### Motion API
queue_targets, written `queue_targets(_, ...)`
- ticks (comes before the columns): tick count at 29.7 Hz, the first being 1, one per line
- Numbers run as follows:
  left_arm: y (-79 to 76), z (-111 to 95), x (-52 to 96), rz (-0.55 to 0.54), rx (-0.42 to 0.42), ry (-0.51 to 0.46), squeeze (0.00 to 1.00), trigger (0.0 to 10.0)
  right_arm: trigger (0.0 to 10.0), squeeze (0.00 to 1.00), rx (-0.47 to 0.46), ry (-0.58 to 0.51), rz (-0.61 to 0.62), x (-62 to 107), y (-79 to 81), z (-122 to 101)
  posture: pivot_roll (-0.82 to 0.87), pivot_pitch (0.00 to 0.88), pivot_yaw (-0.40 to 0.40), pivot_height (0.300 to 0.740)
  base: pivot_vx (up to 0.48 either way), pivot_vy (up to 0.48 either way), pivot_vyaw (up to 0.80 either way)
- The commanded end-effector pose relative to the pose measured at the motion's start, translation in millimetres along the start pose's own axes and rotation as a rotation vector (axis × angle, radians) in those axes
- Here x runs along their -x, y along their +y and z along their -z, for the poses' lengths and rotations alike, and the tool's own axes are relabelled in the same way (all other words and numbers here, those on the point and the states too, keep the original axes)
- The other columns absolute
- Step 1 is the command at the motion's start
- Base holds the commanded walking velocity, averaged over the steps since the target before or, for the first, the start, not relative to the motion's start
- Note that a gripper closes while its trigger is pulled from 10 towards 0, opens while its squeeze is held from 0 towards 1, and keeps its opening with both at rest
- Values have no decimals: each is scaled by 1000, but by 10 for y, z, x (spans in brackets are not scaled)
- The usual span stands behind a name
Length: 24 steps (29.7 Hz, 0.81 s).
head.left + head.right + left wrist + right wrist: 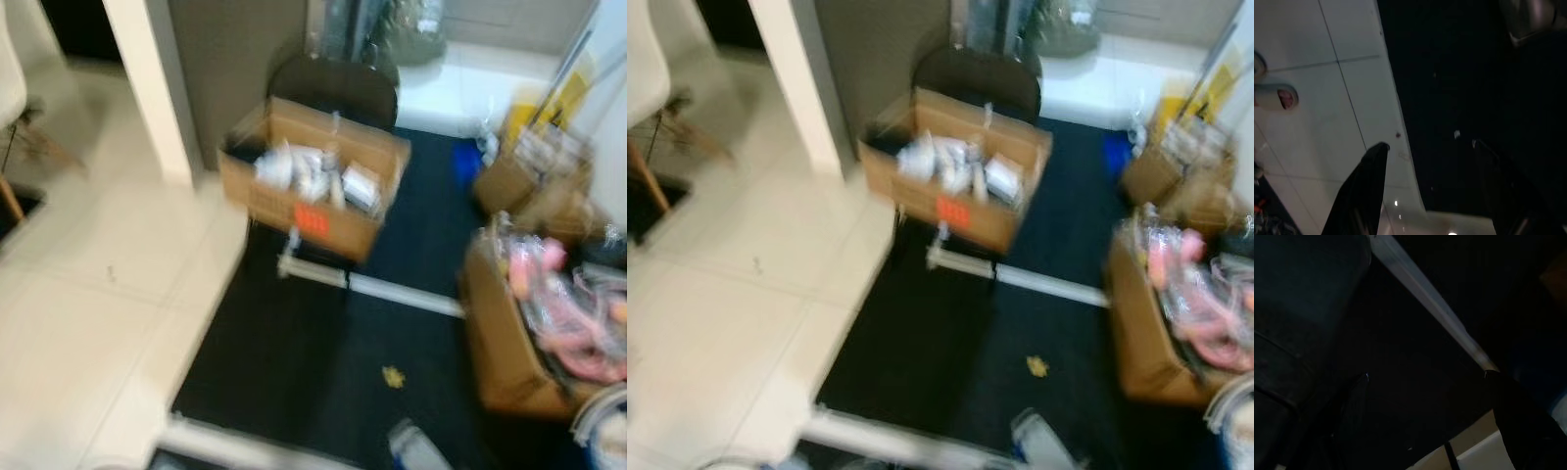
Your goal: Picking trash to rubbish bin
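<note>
We saw a dark carpet (pixel 294 362), a cardboard box (pixel 312 181) at twelve o'clock, and a small yellow scrap (pixel 393 376) at five o'clock. Our left gripper (pixel 1430 161) and right gripper (pixel 1425 396) both hung spread, empty.

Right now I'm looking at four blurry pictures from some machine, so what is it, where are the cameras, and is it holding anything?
It is a walking humanoid robot. Two pictures come from its head, looking down at a dark carpet beside pale floor tiles. An open brown cardboard box of white packets sits on a chair, and another cardboard box with pink plastic stands to the right. A small yellow scrap lies on the carpet.

The two dark pictures come from wrist cameras. The left gripper and the right gripper each show two black fingers spread apart, with nothing between them.
</note>
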State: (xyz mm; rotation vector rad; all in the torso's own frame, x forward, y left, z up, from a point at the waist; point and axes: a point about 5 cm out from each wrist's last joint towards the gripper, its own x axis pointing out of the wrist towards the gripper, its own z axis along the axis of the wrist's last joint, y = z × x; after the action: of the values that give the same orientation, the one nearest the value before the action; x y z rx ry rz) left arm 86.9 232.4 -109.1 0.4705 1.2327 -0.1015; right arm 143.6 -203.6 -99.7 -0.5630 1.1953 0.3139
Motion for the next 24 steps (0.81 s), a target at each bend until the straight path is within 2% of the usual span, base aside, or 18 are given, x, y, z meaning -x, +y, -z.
queue_targets(1,9,19,2,3,-10,8,0,10000,10000,0,5,18,-15,-2,61,34,57,103,-28,740,-326,0,0)
queue_targets(9,0,16,2,5,-10,8,0,10000,10000,0,9,17,-12,-1,28,20,53,104,-32,740,-330,0,0)
queue_targets(18,-1,15,2,6,-17,6,0,10000,10000,0,13,30,1,18,-102,121,48,98,-33,740,-327,0,0)
queue_targets(24,-1,14,2,6,-21,5,0,10000,10000,0,16,36,1,28,-132,184,48,93,-32,740,-328,0,0)
